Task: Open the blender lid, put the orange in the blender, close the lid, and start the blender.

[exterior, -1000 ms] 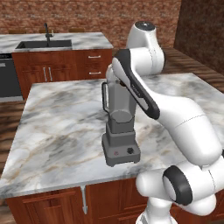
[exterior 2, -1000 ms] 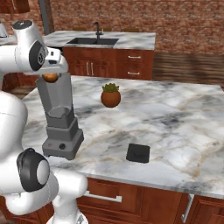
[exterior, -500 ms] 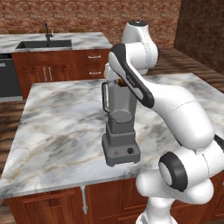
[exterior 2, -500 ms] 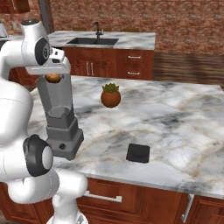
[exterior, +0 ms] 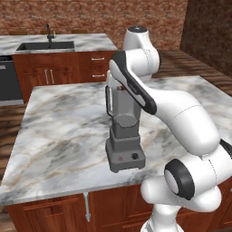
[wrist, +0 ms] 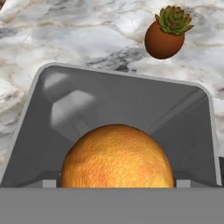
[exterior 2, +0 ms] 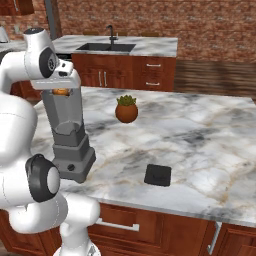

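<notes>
Marble counter (exterior 2: 200,150) spreads across the middle of both base views, with brick wall behind it. My gripper (exterior 2: 61,86) sits at the upper left of the right base view, directly over the open mouth of the blender (exterior 2: 67,135). The orange (wrist: 116,156) is at the bottom centre of the hand view, just in front of my fingers and over the grey inside of the jar; in the right base view a sliver of it shows under my hand at the jar's rim. I cannot tell how wide my fingers stand or whether they grip the orange, since the tips are hidden.

In the left base view my arm covers the top of the blender (exterior: 123,136), whose boxy base with knob and red mark stands mid-frame. The lid (exterior 2: 158,175) lies flat on the marble at lower centre of the right base view, well apart from the blender. A small potted plant (exterior 2: 126,109) stands beyond, at upper centre, also seen at upper right of the hand view. A sink (exterior: 44,45) sits on the far counter, upper left.
</notes>
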